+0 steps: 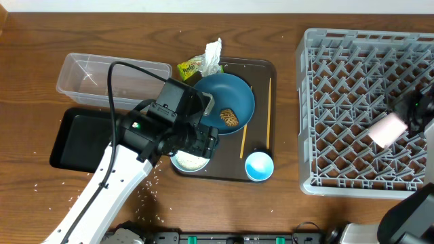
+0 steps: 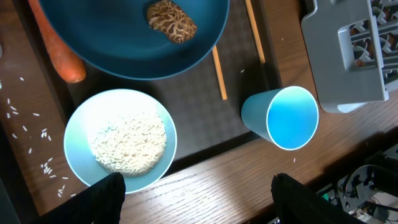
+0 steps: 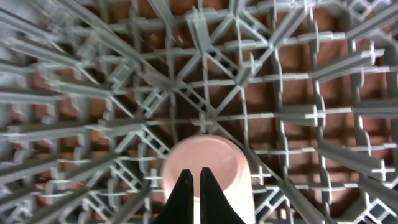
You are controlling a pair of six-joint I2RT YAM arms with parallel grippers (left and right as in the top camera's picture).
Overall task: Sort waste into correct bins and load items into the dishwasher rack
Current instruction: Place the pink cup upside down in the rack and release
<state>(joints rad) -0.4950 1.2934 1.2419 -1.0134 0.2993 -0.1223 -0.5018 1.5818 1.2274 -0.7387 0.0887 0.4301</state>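
Your right gripper (image 3: 194, 193) is empty above the pink cup (image 3: 205, 165) in the rack (image 1: 352, 74); your left gripper (image 2: 198, 183) hangs wide open above the bowl (image 2: 81, 124).

On the right wrist view, your fingers are closed and empty above the cup, with the rack's pegs right beneath. On the left, your jaws are spread wide and grip nothing; the bowl, with rice (image 2: 129, 144) in it, sits just ahead of the left finger. The bowl stands on the brown tray (image 1: 261, 68), beside the dish (image 2: 137, 37) that carries the lump (image 2: 171, 20). The carrot (image 2: 59, 46) lies along the dish's edge. The chopsticks (image 2: 219, 74) lie between the dish and the upright blue cup (image 2: 286, 117). The tissue (image 1: 213, 57) and wrapper (image 1: 190, 68) sit at the tray's far edge. The tub (image 1: 108, 74) and black tray (image 1: 81, 139) lie further out on your left side, and loose grains speckle the table (image 1: 41, 41).
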